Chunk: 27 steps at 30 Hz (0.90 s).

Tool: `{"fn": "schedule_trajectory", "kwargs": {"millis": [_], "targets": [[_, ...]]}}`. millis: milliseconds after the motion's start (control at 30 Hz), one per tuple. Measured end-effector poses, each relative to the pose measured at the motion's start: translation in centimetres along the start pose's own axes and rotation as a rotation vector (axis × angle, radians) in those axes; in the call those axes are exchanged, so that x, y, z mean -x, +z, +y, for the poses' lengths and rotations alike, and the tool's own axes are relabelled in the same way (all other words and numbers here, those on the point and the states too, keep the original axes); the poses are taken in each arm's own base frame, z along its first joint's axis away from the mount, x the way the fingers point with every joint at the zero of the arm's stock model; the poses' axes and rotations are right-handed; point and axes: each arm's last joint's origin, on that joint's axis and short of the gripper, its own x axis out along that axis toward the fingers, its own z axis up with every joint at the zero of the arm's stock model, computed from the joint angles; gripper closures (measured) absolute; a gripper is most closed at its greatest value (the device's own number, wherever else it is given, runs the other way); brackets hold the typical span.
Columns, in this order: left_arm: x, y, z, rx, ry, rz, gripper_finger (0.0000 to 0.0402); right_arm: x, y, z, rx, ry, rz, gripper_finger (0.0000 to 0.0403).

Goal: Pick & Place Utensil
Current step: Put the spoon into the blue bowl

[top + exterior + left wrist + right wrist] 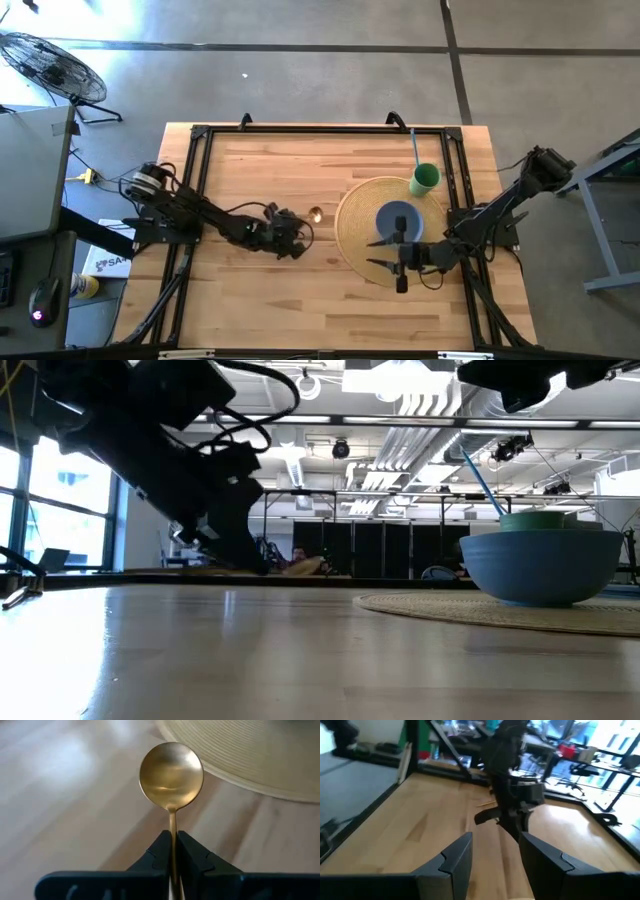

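A gold spoon sticks out ahead of my left gripper, its bowl pointing toward the round woven placemat. My left gripper sits low over the table's middle, shut on the spoon. A blue bowl stands on the placemat, with a green cup holding a blue straw at the mat's far edge. My right gripper is open, level over the mat's near part beside the blue bowl, touching nothing. My left gripper pinches the spoon's thin handle between its two fingers, just behind the bowl. The fingers lie along the handle, coming from the table's left. The spoon juts out level, bowl face up; whether it rests on the table I cannot tell.
A black frame runs along the table's far, left and right sides. Bare wood lies between my left gripper and the near edge. In the right wrist view my left arm shows across the table.
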Motion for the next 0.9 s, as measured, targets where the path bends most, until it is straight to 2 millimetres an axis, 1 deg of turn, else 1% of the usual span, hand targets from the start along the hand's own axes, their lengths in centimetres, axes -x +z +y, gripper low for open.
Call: {"fn": "schedule_trajectory", "kwargs": {"millis": [67,133,267,367,467,633,767,900], "targets": [[-0.7,-0.3,-0.6,-0.035,-0.046,0.016,0.0387,-0.1,-0.3,0.0,0.016,0.023,0.036,0.0247],[-1.6,-0.4,-1.7,-0.050,-0.106,0.020,0.0386,-0.5,-0.2,0.1,0.016,0.018,0.094,0.0247],[-3.5,-0.6,-3.6,-0.114,-0.119,0.027,0.0386,-2.0,0.4,0.9,0.061,0.006,0.215,0.0247],[-4.4,-0.3,-4.7,-0.151,-0.119,0.022,0.0386,-3.2,0.7,1.8,0.099,0.019,0.269,0.0247],[-4.4,-0.1,-5.3,-0.182,-0.127,0.038,0.0386,-4.0,0.7,2.6,0.115,0.067,0.310,0.0247],[-3.9,-0.5,-5.8,-0.225,-0.148,0.044,0.0380,-5.3,0.1,2.9,0.129,0.082,0.361,0.0247],[-3.8,-0.7,-5.9,-0.234,-0.152,0.052,0.0357,-5.9,-0.3,2.5,0.104,0.058,0.388,0.0247],[-3.6,-0.5,-5.8,-0.235,-0.148,0.054,0.0326,-6.3,-0.7,1.9,0.068,0.084,0.422,0.0247]]}}
